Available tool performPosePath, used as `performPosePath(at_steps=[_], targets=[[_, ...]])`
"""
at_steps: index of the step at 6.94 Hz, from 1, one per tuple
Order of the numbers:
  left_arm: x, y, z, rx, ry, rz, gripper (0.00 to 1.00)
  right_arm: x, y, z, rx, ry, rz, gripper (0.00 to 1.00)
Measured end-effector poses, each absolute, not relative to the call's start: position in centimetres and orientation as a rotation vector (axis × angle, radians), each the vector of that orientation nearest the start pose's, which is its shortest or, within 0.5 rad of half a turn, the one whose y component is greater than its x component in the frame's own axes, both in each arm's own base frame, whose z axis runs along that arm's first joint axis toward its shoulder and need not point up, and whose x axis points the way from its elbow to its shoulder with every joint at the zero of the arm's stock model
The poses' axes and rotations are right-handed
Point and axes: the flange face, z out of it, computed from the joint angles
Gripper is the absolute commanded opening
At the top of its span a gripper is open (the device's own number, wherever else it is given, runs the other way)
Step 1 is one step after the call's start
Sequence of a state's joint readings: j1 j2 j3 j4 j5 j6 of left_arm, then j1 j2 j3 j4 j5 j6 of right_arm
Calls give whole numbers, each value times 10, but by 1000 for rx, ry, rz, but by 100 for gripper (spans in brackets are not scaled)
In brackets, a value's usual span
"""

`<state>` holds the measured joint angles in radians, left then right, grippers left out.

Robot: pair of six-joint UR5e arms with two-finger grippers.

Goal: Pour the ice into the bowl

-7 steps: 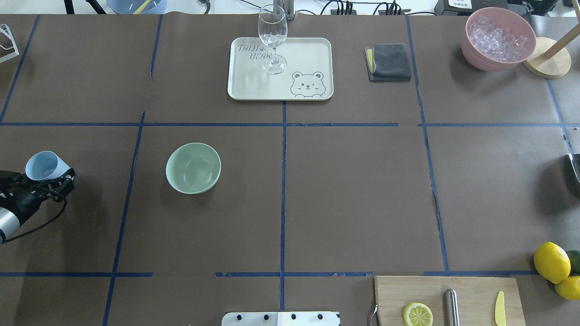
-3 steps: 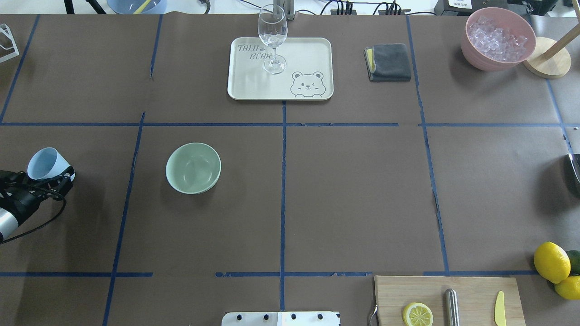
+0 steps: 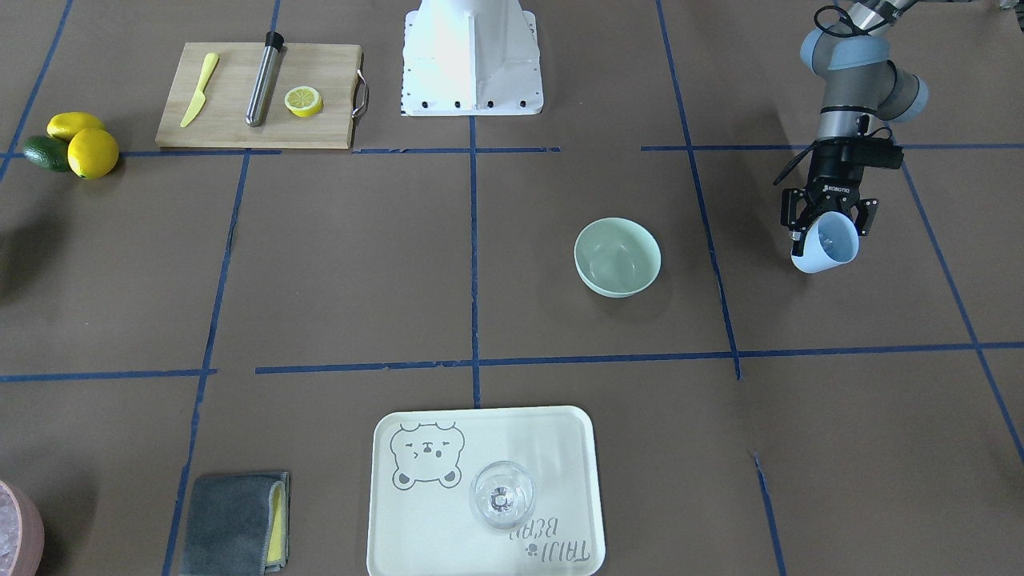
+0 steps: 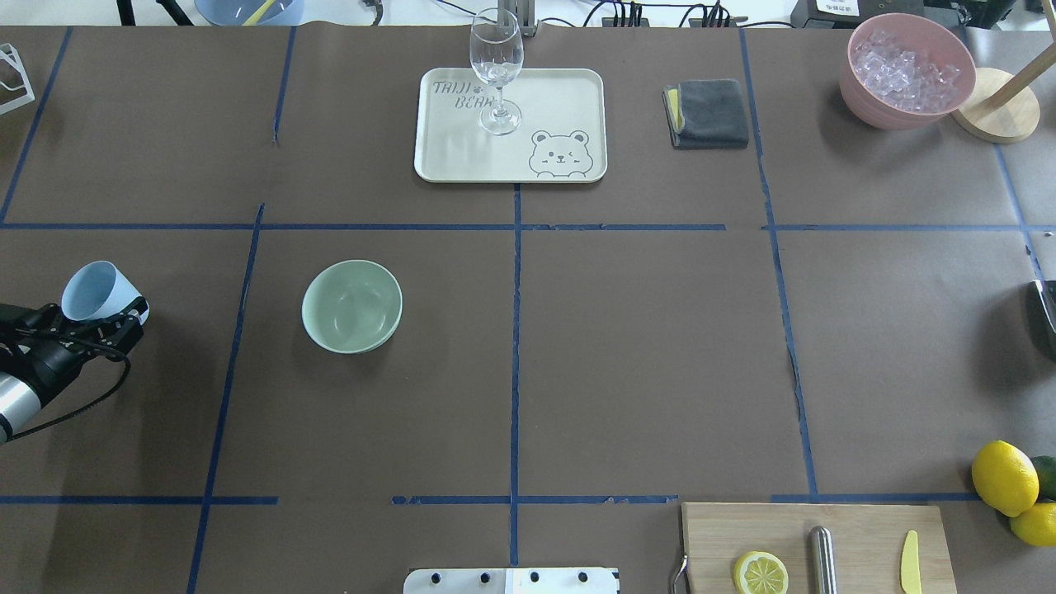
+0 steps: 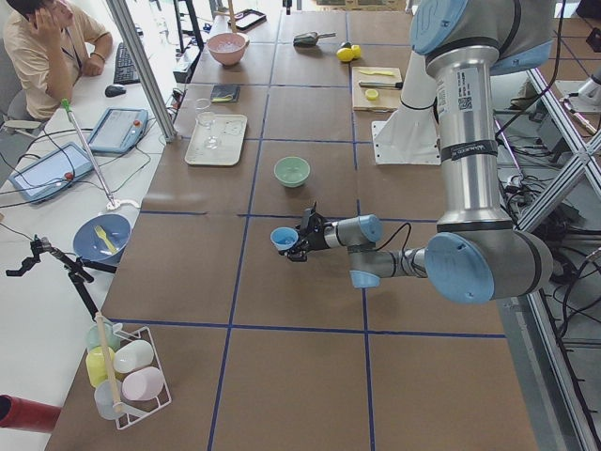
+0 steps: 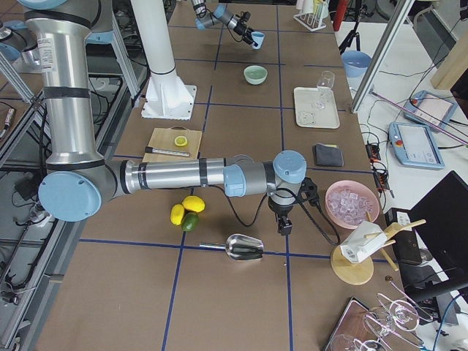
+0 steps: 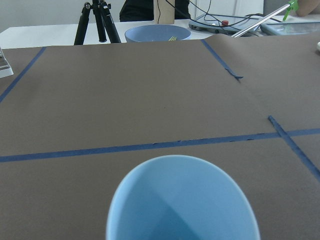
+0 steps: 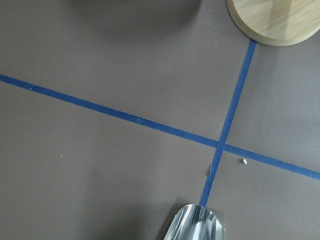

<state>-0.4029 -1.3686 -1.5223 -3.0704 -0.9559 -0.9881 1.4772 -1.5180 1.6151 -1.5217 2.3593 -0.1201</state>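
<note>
The pale mint-green bowl (image 4: 352, 306) (image 3: 618, 258) stands left of the table's middle. My left gripper (image 4: 101, 318) (image 3: 827, 222) is shut on a light blue cup (image 4: 97, 291) (image 3: 826, 243), held tilted above the table well to the bowl's left. The cup's mouth (image 7: 182, 200) fills the bottom of the left wrist view, and I see no ice in it. The ice is in the pink container. My right gripper (image 6: 284, 225) shows only in the exterior right view, above a metal scoop (image 6: 245, 248). It is open.
A cream tray (image 4: 569, 91) with a wine glass (image 4: 497, 70) stands at the back, with a grey cloth (image 4: 709, 113) and a pink container (image 4: 907, 70) to its right. Near the front right are a cutting board (image 4: 858, 528), a lemon slice (image 4: 761, 572) and lemons (image 4: 1004, 477).
My left gripper has carried the blue cup a little to the right, towards the bowl, and slightly away from the robot. Nothing else has moved.
</note>
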Motion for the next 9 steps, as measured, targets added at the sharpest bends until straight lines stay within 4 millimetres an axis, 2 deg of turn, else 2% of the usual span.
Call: performPosePath(at_steps=[2,4,7,9], targets=[[296,-337,577,1084,821,-134,0,14,-525,604,149,-787,-261,100],[299,-352,545,1127,856,-68,0,14,-524,605,147,-787,-260,100],[316,-364,520,1174,862,-27,0,15,-520,610,143,-787,-262,100],[333,-375,504,1218,739,58,0,18,-508,613,137,-787,-255,100]])
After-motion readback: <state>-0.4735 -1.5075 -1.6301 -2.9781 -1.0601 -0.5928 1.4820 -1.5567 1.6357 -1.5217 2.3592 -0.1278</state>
